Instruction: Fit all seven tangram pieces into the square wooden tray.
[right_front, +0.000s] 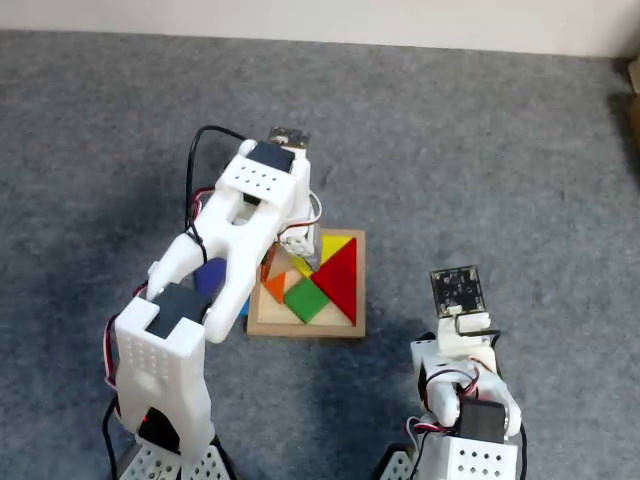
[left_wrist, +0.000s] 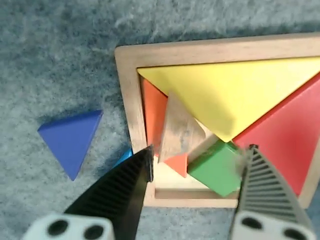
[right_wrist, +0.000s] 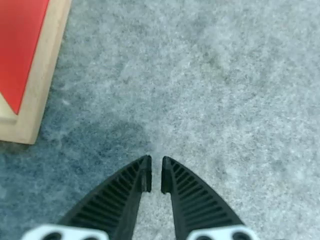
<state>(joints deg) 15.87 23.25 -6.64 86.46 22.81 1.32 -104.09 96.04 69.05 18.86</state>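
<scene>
My left claw (left_wrist: 200, 150) hangs wide open and empty over the wooden tray (left_wrist: 126, 95) mid-surface, where a plain wood triangle (left_wrist: 180, 131) lies askew; seating it flat looks next, then fetching the blue triangle (left_wrist: 70, 137) just outside.

Grey carpet (right_front: 500, 130) w/ short fuzzy pile, mottled in lighter & darker flecks; same surface in both wrist views. Soft dark shadows lie on carpet's near-left part. Pale wall strip (right_front: 400, 20) runs along carpet's far edge, plain, slightly slanted. Brown thing (right_front: 634, 95) sits at carpet's right edge nr far corner, cut off by frame; can't tell what it is.
</scene>
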